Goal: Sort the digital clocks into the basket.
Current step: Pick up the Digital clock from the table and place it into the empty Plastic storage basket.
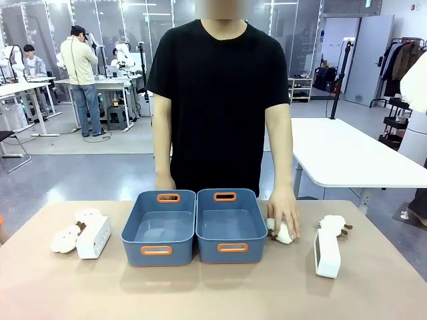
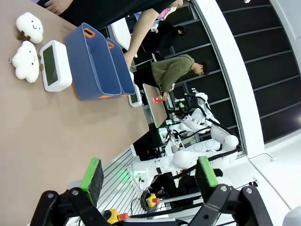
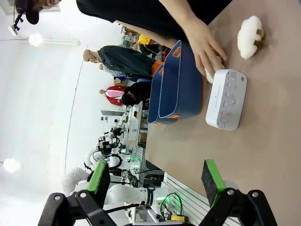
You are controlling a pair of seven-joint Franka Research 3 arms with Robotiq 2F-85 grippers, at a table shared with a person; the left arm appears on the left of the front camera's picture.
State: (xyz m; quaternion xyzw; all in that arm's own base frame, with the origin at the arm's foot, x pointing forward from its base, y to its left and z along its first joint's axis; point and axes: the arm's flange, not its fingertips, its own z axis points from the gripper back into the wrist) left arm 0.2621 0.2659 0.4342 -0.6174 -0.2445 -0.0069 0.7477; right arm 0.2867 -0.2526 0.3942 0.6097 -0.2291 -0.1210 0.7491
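Left tool (image 2: 150,172): jaws fully apart, green pads bare, nothing held; well apart from all items.
Right tool (image 3: 156,181): jaws fully apart, nothing held; well clear of the items.
Desk (image 1: 213,293): smooth tan top; its near strip is open room.
Left basket (image 1: 133,243), right basket (image 1: 250,248): blue-grey plastic, rounded corners, orange-rimmed slots; side by side at centre, walls touching.
Left digital clock (image 1: 93,238): white rounded block near the left basket's outer wall, cloud plush toys (image 1: 67,239) against it.
Right digital clock (image 1: 327,253): white, on edge, apart from the right basket; far plush toy (image 1: 333,225) at its far end.
Person's hand (image 1: 285,212): on a small plush toy (image 1: 283,233) just beside the right basket.
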